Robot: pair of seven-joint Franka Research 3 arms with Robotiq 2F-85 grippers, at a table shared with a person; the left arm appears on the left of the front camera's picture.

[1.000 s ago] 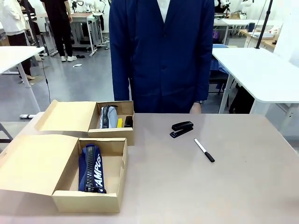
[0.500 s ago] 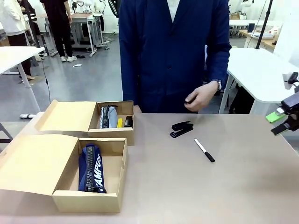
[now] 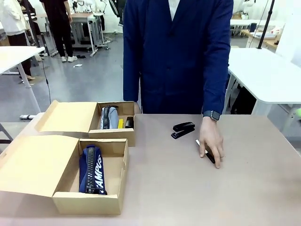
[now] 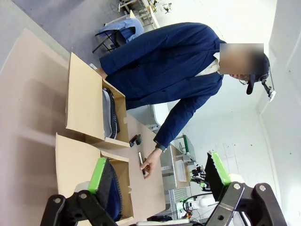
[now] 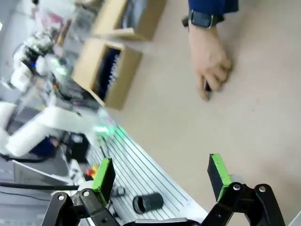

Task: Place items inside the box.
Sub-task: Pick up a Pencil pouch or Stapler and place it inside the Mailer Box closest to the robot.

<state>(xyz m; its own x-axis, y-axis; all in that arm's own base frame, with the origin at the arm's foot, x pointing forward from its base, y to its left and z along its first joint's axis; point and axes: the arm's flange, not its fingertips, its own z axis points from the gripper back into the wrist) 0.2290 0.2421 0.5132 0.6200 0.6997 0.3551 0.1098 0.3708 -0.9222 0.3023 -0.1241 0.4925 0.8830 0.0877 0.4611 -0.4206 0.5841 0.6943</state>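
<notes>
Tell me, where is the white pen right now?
In the front view the white pen lies on the table, right of centre, partly under the person's hand, just nearer the robot than the loose black stapler.

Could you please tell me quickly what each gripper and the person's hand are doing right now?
Left gripper: open, empty.
Right gripper: open, empty.
Person's hand: laid over the white pen; grip cannot be told.

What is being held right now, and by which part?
Nothing by the robot: the left gripper and the right gripper are both open and empty. The person's hand rests on the white pen, covering its middle; a grip cannot be told.
</notes>
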